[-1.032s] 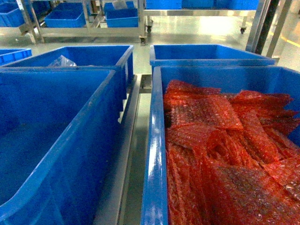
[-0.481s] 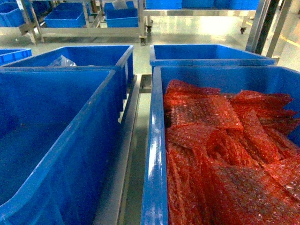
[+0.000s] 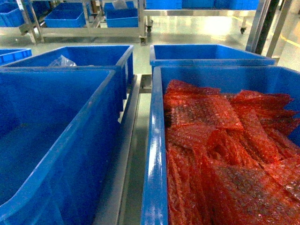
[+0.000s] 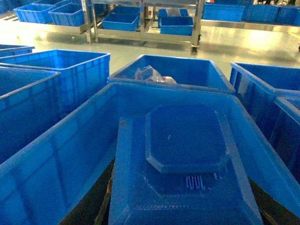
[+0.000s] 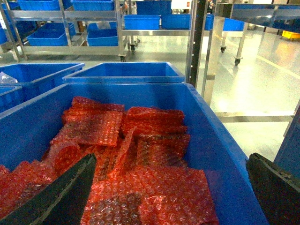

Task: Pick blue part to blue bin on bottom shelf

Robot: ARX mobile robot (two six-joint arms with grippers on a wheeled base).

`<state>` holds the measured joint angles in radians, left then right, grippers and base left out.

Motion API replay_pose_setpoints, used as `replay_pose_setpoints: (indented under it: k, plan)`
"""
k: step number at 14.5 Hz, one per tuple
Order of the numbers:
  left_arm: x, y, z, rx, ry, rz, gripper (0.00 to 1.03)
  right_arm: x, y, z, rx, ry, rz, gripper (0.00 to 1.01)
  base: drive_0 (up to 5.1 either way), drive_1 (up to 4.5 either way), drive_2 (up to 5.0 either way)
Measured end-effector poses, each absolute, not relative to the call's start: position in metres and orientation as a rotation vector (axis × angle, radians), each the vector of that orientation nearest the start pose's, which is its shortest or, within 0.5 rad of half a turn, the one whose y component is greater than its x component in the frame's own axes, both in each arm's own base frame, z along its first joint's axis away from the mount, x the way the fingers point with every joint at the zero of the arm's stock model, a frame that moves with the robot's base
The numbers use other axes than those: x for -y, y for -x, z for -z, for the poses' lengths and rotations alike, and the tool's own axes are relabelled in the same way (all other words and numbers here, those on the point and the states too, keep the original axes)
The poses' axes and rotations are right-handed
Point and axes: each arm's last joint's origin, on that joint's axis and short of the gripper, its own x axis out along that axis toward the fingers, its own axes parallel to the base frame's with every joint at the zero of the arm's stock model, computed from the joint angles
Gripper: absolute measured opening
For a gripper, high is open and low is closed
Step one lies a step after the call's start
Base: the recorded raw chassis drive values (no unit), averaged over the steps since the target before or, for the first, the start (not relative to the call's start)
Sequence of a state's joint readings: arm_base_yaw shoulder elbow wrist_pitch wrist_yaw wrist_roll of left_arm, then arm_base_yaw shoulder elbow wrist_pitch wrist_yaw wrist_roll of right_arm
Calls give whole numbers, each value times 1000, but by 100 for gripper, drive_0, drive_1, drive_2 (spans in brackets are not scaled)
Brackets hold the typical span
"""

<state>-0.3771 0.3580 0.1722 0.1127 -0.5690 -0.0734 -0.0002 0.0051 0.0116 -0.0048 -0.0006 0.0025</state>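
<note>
Held in front of a smooth-walled blue bin (image 4: 56,154), the blue part (image 4: 185,159) is a moulded plastic slab with a raised octagonal panel. Beside that bin, another bin (image 5: 213,140) holds crinkled red bubble-wrap bags (image 5: 140,154); right gripper (image 5: 164,197) jaws spread wide above them. Left jaws grip the blue part.

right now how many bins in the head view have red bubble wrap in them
1: the near-right bin is piled with red bubble wrap. The far-right bin's floor is hidden, so it may hold more.

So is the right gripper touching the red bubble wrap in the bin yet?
Cannot tell. In the right wrist view the right gripper is spread wide, one finger overlapping the red bubble wrap in the blue bin, but no view shows contact or a gap plainly.
</note>
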Motion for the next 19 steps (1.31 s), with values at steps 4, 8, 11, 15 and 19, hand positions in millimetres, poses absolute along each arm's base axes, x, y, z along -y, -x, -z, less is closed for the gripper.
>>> replay_pose_setpoints:
  k: [4, 8, 11, 15, 19]
  plan:
    - [28, -115, -202, -84, 17, -229, 43, 0, -97, -167, 2, -2, 0, 98, 0, 0, 0]
    - [17, -177, -202, -93, -26, -280, 43, 0, -97, -167, 2, -2, 0, 98, 0, 0, 0]
    - [18, -212, -192, -157, -43, -246, 72, 0, -97, -167, 2, -2, 0, 98, 0, 0, 0]
    - [13, -209, -195, -46, -12, -152, 88, 0, -97, -167, 2, -2, 0, 98, 0, 0, 0]
    - [-1, -176, -182, -9, -2, -14, 37, 0, -97, -167, 2, -2, 0, 98, 0, 0, 0]
